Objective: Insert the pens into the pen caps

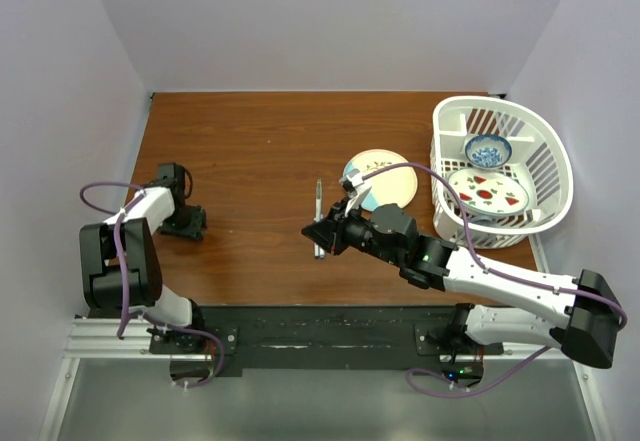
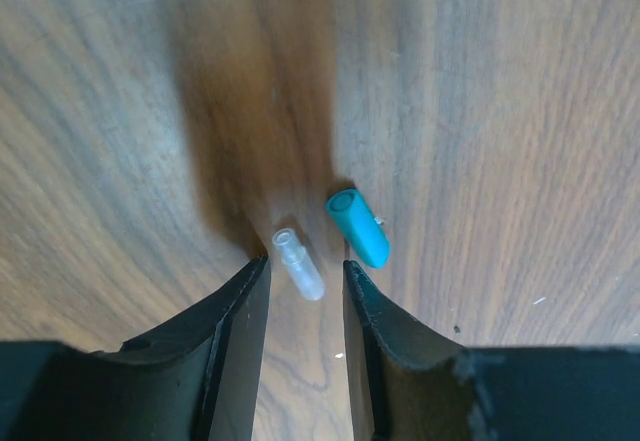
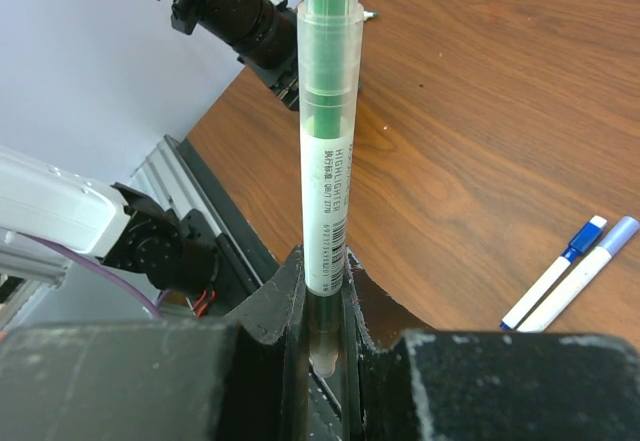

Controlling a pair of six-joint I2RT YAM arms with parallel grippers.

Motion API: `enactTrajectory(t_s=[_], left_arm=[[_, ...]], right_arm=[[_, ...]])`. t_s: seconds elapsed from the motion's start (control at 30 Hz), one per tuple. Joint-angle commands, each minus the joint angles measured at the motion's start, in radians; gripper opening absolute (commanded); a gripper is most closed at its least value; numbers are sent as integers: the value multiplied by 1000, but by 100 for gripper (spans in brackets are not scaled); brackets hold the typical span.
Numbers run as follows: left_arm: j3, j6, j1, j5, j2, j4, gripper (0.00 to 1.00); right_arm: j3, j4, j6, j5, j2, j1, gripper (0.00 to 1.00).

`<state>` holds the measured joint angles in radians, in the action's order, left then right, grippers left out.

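Observation:
A green highlighter pen with a white barrel and a clear collar sticks straight out of my right gripper, which is shut on its lower end. That gripper hovers over the middle of the table. Two more white pens lie side by side on the wood, one with a dark blue end; they also show from above as pens. My left gripper points down at the table, open, with a small clear plastic cap lying loose between its fingertips. A teal-green pen cap lies just beyond the right finger.
A round patterned plate lies right of centre. A white plastic basket at the right edge holds a blue bowl and a strawberry-patterned dish. The left gripper is near the table's left edge.

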<state>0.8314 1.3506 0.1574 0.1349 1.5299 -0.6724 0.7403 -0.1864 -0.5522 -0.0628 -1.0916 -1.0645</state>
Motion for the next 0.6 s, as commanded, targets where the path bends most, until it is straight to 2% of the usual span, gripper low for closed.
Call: enactTrajectory(t_s=[0.0, 0.23, 0.57], left_arm=[[26, -25, 8, 25, 39, 24, 38], [-6, -22, 10, 17, 61, 13, 33], [-25, -45, 8, -6, 81, -18, 20]], right_arm=[[41, -24, 31, -38, 6, 3, 0], [42, -22, 35, -46, 6, 1, 0], [44, -18, 35, -46, 24, 3, 0]])
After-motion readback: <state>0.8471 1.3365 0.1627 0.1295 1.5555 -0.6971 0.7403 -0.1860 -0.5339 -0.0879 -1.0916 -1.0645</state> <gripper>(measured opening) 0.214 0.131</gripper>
